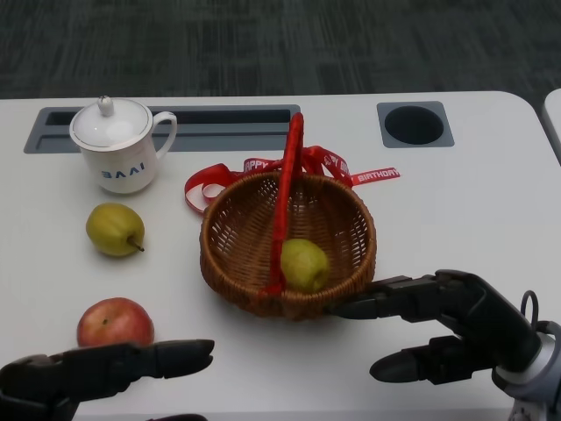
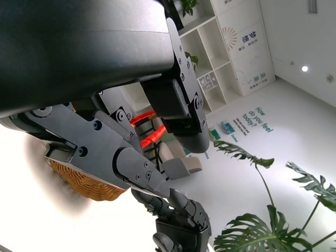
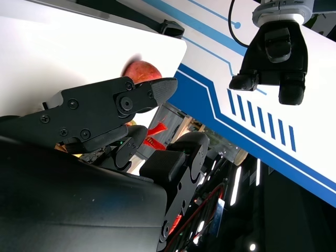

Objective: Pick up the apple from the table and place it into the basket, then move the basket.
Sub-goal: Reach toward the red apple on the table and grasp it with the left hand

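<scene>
A brown wicker basket (image 1: 351, 203) with a red handle (image 1: 287, 193) stands mid-table, and a yellow-green fruit (image 1: 304, 264) lies inside against its near wall. A red apple (image 1: 114, 323) sits on the table at the near left. Just in front of that apple my left hand (image 1: 105, 368) lies open with its fingers stretched out and holds nothing. My right hand (image 1: 447, 324) is open at the near right. Its upper fingers reach the basket's near rim; I cannot tell whether they touch. The right wrist view shows the red apple (image 3: 140, 71) and my left hand (image 3: 278, 58).
A yellow-green pear (image 1: 114, 229) lies left of the basket. A white lidded mug (image 1: 116, 145) stands at the back left. A red birthday ribbon (image 1: 351, 171) trails behind the basket. The table has a long slot (image 1: 219, 123) and a round recess (image 1: 414, 124) along its far side.
</scene>
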You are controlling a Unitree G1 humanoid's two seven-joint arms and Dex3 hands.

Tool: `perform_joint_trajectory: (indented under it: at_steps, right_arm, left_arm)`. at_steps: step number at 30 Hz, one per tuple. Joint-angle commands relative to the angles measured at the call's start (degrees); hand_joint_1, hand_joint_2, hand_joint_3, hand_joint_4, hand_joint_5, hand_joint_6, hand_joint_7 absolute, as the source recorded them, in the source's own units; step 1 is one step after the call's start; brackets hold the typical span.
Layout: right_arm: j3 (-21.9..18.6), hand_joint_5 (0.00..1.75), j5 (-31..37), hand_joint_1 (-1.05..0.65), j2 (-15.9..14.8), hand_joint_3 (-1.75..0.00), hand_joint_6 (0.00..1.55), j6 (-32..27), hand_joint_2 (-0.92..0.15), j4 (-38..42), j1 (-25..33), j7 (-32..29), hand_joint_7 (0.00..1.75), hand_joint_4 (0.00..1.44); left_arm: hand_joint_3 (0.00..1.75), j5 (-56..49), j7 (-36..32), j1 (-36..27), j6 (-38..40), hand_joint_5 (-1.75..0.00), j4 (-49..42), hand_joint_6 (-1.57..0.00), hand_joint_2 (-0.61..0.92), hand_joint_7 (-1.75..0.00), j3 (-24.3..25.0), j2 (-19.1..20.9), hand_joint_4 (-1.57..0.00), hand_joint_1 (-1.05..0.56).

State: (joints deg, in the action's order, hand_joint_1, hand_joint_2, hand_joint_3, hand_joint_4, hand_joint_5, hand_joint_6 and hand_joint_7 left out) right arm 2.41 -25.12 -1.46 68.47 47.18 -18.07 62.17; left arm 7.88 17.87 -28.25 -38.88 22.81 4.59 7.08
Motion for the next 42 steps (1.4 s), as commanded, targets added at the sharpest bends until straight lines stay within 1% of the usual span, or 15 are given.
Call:
perform_joint_trajectory:
  at_steps: [1,2,4,7,10,12,16,21,26,30,37,42]
  right_arm:
    - [-0.58,0.0,-0.48,-0.3,-0.23,0.0,0.77,0.57,-0.88,0.25,-0.56,-0.36,0.0,0.84]
    - [-0.56,0.0,-0.54,-0.3,-0.2,0.0,0.77,0.51,-0.88,0.23,-0.56,-0.31,0.0,0.84]
    - [-0.49,0.0,-0.59,-0.3,-0.21,0.0,0.77,0.29,-0.88,0.16,-0.53,-0.21,0.0,0.84]
    - [-0.39,0.0,-0.66,-0.29,-0.27,0.0,0.77,-0.19,-0.88,-0.02,-0.47,-0.04,0.0,0.83]
    - [-0.36,0.0,-0.77,-0.29,-0.2,0.0,0.77,-0.49,-0.88,-0.11,-0.52,0.07,0.0,0.83]
    - [-0.38,0.0,-0.62,-0.29,-0.22,0.0,0.77,-0.71,-0.88,-0.17,-0.54,-0.06,0.0,0.83]
    - [-0.55,0.0,-0.31,-0.29,-0.03,0.0,0.77,-0.74,-0.88,0.37,-0.78,-0.24,0.0,0.84]
    - [-0.54,0.0,-0.87,-0.3,-0.38,0.0,0.77,-0.95,-0.88,-0.21,-0.48,0.43,0.0,0.83]
    - [-0.51,0.0,-0.64,-0.3,-0.6,0.0,0.77,-0.98,-0.88,-0.74,-0.35,0.31,0.0,0.82]
    - [-0.48,0.0,-0.95,-0.29,-0.6,0.0,0.77,-1.39,-0.88,-1.1,-0.11,0.49,0.0,0.82]
    - [-0.34,0.01,-0.67,-0.3,-0.59,0.0,0.78,-1.64,-0.89,-1.87,0.29,0.23,0.0,0.83]
    - [-0.24,0.0,-0.63,-0.3,-0.37,0.0,0.79,-1.5,-0.89,-2.34,0.76,-0.01,0.01,0.84]
  left_arm:
    - [0.0,-6.65,-3.38,0.04,-1.78,0.0,-0.51,-0.73,0.71,0.0,3.12,-0.93,-0.78,-0.44]
    - [0.0,-8.6,-4.3,0.17,-2.1,0.0,-0.59,-0.65,0.7,0.0,3.98,-1.23,-0.68,-0.51]
    - [0.0,-12.43,-6.28,0.69,-2.99,0.0,-1.13,-0.54,0.7,0.0,5.77,-1.63,-0.55,-0.59]
    - [0.0,-18.83,-9.88,1.99,-3.77,0.0,-3.32,-0.42,0.7,0.0,8.6,-1.91,-0.41,-0.67]
    - [0.0,-23.1,-13.55,4.79,-4.9,0.0,-8.99,-0.32,0.69,0.0,10.33,-1.21,-0.31,-0.68]
    - [0.0,-25.48,-16.21,7.08,-6.28,0.0,-13.54,-0.31,0.68,-0.01,11.06,-0.59,-0.28,-0.69]
    - [0.0,-31.75,-22.69,11.48,-7.54,0.0,-23.06,-0.32,0.69,-0.01,11.87,0.87,-0.27,-0.72]
    - [0.01,-37.71,-29.74,16.74,-6.83,0.0,-34.42,-0.3,0.71,0.0,10.06,3.44,-0.26,-0.72]
    - [0.01,-38.57,-33.66,21.54,-6.0,-0.01,-44.74,-0.3,0.72,0.0,6.62,5.38,-0.27,-0.72]
    - [0.01,-39.25,-36.38,24.54,-4.15,-0.01,-51.25,-0.31,0.73,0.0,3.74,6.26,-0.3,-0.72]
    - [0.0,-38.17,-42.47,32.06,-7.49,-0.03,-67.81,-0.36,0.71,-0.02,-0.98,7.02,-0.37,-0.65]
    - [0.0,-38.75,-46.83,35.46,-6.43,-0.02,-75.57,-0.39,0.72,-0.02,-3.85,7.49,-0.39,-0.62]
